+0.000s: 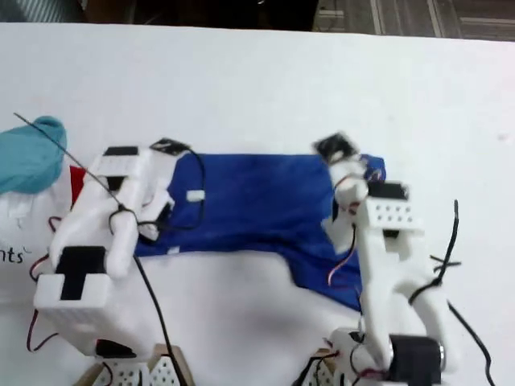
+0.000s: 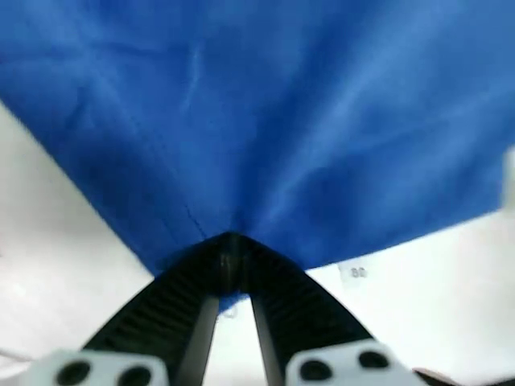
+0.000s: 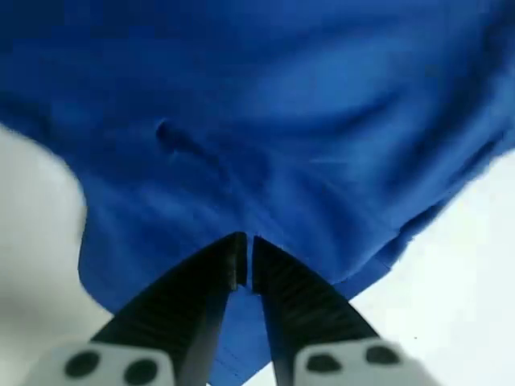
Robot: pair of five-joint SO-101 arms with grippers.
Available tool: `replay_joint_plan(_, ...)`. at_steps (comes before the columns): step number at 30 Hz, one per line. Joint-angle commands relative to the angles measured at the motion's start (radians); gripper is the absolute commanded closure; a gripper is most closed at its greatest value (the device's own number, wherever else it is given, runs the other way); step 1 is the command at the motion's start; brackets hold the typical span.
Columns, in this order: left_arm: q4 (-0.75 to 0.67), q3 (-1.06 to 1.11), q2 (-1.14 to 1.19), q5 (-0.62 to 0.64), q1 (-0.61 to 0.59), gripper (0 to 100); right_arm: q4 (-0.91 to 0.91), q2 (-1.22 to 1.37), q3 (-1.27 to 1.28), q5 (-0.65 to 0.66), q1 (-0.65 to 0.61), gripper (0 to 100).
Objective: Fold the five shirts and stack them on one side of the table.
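Note:
A blue shirt [image 1: 257, 205] lies spread across the middle of the white table [image 1: 257, 88]. My left gripper [image 1: 161, 213] is at the shirt's left edge, and in the left wrist view it [image 2: 229, 245] is shut on a pinch of the blue shirt [image 2: 273, 104] near its edge. A small white tag [image 2: 356, 272] lies just past that edge. My right gripper [image 1: 342, 201] sits at the shirt's right side. Its own wrist view shows it [image 3: 244, 245] nearly closed above the blue shirt [image 3: 265, 96].
A bunched teal shirt [image 1: 32, 153] lies at the table's left edge, with a red garment [image 1: 77, 183] and a white one [image 1: 16, 229] beside it. The far half of the table is bare white. Cables hang from both arms.

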Motion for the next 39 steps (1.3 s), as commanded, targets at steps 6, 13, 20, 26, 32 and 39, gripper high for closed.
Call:
replay_joint_plan(6,0.141,-0.139,-0.015,0.068,0.095,97,-0.025,-0.229,0.048,0.064,-0.021,97.8)
replay_joint_plan(13,0.209,-0.288,-0.009,0.069,0.057,97,-0.193,-0.189,0.048,-0.133,-0.059,97.8)
replay_joint_plan(20,-0.12,-0.163,-0.005,0.158,-0.035,97,-0.239,0.084,0.015,-0.172,-0.252,97.8)
replay_joint_plan(26,-0.411,0.047,-0.012,0.161,-0.038,97,-0.064,0.147,-0.074,-0.221,-0.26,97.8)
replay_joint_plan(32,-0.434,0.054,-0.011,0.198,-0.035,97,0.197,0.064,-0.127,-0.12,-0.26,97.8)
replay_joint_plan(39,-0.436,0.054,-0.006,0.238,-0.037,97,0.028,-0.094,-0.11,-0.121,-0.185,97.8)
